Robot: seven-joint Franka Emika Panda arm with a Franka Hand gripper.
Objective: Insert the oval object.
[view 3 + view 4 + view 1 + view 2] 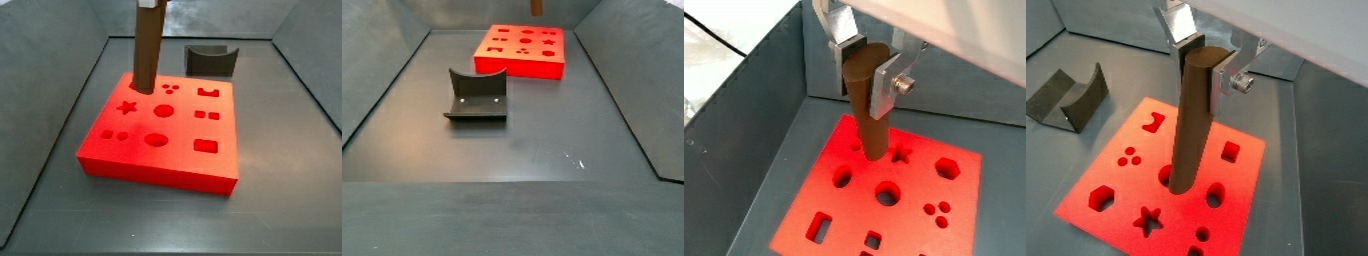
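Brown oval object, pinched upright by the pincer, hangs above the red block.

The hand's brushed-metal fingers grip the matt brown oval object above the smooth, glowing-red plastic block.

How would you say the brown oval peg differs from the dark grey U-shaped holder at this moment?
The oval object is brown, slim and upright, held in the gripper over the red block. The holder is dark grey, squat, U-shaped, resting free on the floor. Both sit inside the grey bin.
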